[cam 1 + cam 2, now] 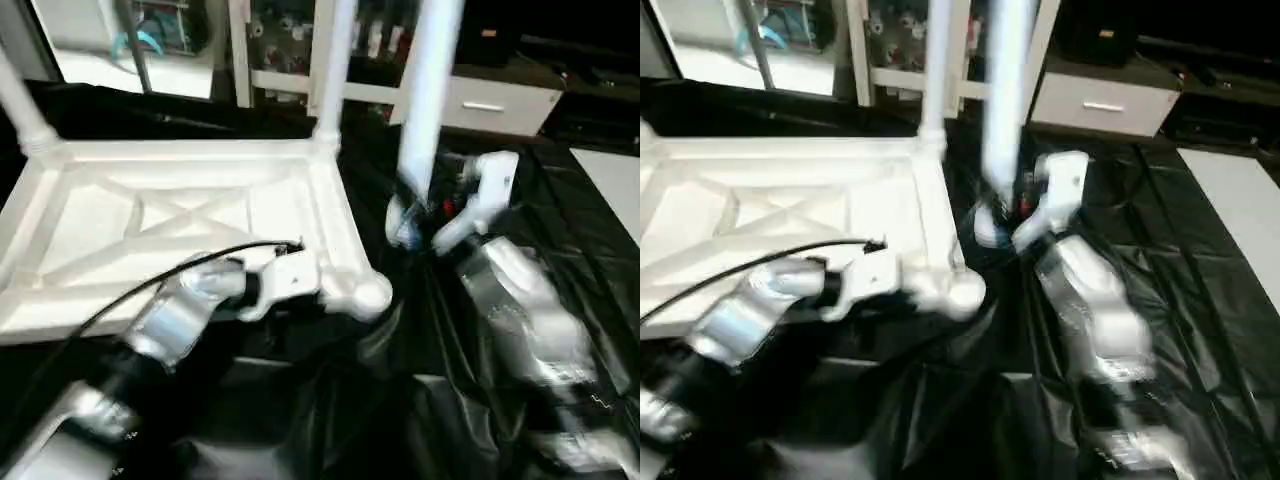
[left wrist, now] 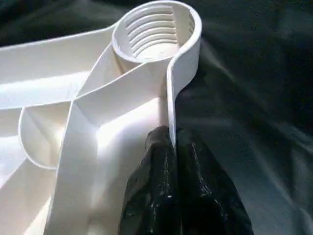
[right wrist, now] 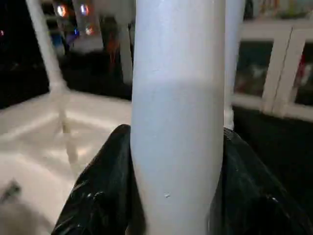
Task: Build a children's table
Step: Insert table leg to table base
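Observation:
The children's table lies upside down on the black cloth, its white tabletop (image 1: 170,220) showing the X-ribbed underside. Two legs stand in the far corners, one at the left (image 1: 20,105) and one at the right (image 1: 332,60). The near right corner socket (image 2: 156,29) is empty, with threads showing inside. My left gripper (image 2: 171,134) is shut on the tabletop's rim (image 1: 340,230), just short of that socket. My right gripper (image 1: 430,205) is shut on a third leg (image 1: 428,90), held upright to the right of that corner with its lower end near the cloth.
Crumpled black cloth (image 1: 400,400) covers the work table in front and to the right. A white drawer unit (image 1: 500,100) and shelving stand behind. A white panel (image 1: 610,180) lies at the far right. A black cable (image 1: 150,285) runs along my left forearm.

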Available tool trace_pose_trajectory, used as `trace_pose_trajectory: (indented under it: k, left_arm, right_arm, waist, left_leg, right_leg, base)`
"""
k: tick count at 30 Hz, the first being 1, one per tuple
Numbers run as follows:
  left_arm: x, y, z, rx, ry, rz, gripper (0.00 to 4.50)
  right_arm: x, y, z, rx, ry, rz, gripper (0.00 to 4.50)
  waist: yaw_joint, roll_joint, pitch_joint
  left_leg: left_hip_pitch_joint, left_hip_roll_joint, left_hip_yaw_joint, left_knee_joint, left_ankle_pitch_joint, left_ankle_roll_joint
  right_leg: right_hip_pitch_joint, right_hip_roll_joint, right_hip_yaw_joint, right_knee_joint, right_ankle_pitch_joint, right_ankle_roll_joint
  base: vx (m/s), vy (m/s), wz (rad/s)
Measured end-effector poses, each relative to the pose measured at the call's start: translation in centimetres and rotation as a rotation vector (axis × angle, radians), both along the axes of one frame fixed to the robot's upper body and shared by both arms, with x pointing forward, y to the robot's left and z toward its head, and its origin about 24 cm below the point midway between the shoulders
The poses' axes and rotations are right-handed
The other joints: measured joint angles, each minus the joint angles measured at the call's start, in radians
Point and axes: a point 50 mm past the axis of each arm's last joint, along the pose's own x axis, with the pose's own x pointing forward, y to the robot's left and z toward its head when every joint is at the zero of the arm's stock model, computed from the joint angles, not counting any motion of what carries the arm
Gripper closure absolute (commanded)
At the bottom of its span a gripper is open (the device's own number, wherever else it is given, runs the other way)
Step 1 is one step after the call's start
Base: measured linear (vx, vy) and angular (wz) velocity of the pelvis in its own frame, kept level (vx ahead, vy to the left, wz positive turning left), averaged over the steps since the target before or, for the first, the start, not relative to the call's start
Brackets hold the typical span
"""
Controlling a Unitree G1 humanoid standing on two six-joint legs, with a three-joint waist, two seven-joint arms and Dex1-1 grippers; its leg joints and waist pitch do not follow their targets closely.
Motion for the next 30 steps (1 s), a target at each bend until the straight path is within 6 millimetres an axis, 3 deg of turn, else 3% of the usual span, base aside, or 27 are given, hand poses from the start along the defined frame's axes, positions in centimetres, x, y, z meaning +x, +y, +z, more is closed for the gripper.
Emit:
trace_pose_trajectory:
  k: [4,9,12,15,17,21,22,26,28,30]
  left_arm:
    - [0.1,0.6,0.4,-0.046,0.047,0.04,3.72]
    - [0.9,1.9,2.4,-0.2,0.071,0.12,3.4]
    - [2.3,2.1,5.7,-0.492,0.082,0.2,3.11]
    - [3.7,2.3,10.7,-0.772,0.032,0.236,2.92]
    - [3.7,1.2,12.3,-0.937,0.085,0.207,2.76]
    - [3.2,-1.7,12.5,-1.091,0.28,0.136,2.67]
    - [3.2,-2.1,12.4,-1.1,0.315,0.135,2.34]
    - [3.2,-2.7,12.2,-1.111,0.368,0.148,2.28]
    - [3.3,-3.3,12.5,-1.14,0.41,0.157,1.88]
    - [3.3,-3.8,12.8,-1.15,0.421,0.165,1.85]
  right_arm:
    - [-0.5,0.1,0.5,0.044,0.005,0.069,2.64]
    - [-0.9,0.3,1.5,0.125,-0.002,0.136,2.64]
    - [-1.6,0.5,1.7,0.142,0.011,0.207,2.64]
    - [-2.2,1.1,1.8,0.124,0.02,0.283,2.64]
    - [-2.2,1.1,1.8,0.118,0.027,0.289,2.64]
    - [-2.3,1.8,1.5,0.095,0.046,0.312,2.64]
    - [-2.3,2.0,1.5,0.085,0.048,0.319,2.64]
    - [-2.3,2.0,1.5,0.069,0.05,0.32,2.64]
    - [-2.5,2.1,1.9,0.035,0.024,0.329,2.64]
    - [-2.7,2.3,2.0,0.007,0.016,0.34,2.64]
  waist:
    - [-0.003,0.002,0.002]
    - [0.006,0.003,0.002]
    - [0.016,0.003,0.002]
    - [0.019,0.002,0.001]
    - [0.019,0.002,0.001]
    - [0.028,0.002,0.001]
    - [0.026,0.002,0.001]
    - [0.025,0.002,0.001]
    - [0.027,0.002,0.001]
    - [0.029,0.002,0.001]
  left_leg:
    - [0.001,0.001,0.0,0.004,-0.001,-0.006]
    - [0.002,0.002,-0.001,0.004,0.001,-0.009]
    - [0.0,0.002,-0.002,0.006,0.002,-0.011]
    - [0.002,0.002,-0.002,0.008,0.002,-0.01]
    - [0.002,0.002,-0.002,0.009,0.002,-0.01]
    - [0.0,0.002,-0.002,0.011,0.004,-0.008]
    - [0.0,0.002,-0.002,0.011,0.004,-0.007]
    - [0.0,0.002,-0.002,0.01,0.004,-0.007]
    - [0.0,0.002,-0.003,0.011,0.004,-0.007]
    - [0.0,0.002,-0.003,0.011,0.004,-0.007]
  right_leg:
    - [-0.002,0.0,0.0,0.008,0.0,-0.001]
    - [-0.001,0.0,-0.001,0.011,0.002,-0.004]
    - [-0.001,-0.001,-0.003,0.012,0.003,-0.006]
    - [0.002,-0.001,-0.003,0.012,0.004,-0.007]
    - [0.003,-0.002,-0.003,0.011,0.004,-0.007]
    - [0.002,-0.002,-0.003,0.011,0.004,-0.007]
    - [0.002,-0.002,-0.003,0.011,0.004,-0.007]
    - [0.002,-0.002,-0.004,0.011,0.004,-0.006]
    - [0.002,-0.002,-0.004,0.011,0.004,-0.006]
    - [0.003,-0.002,-0.004,0.011,0.004,-0.006]
  base:
    - [0.0,0.0,0.0]
    - [0.0,0.0,0.0]
    - [0.0,0.0,0.0]
    - [0.0,0.0,0.0]
    - [0.0,0.0,0.0]
    - [0.0,0.0,0.0]
    - [0.0,0.0,0.0]
    - [0.0,0.0,0.0]
    - [0.0,0.0,0.0]
    - [0.0,0.0,0.0]
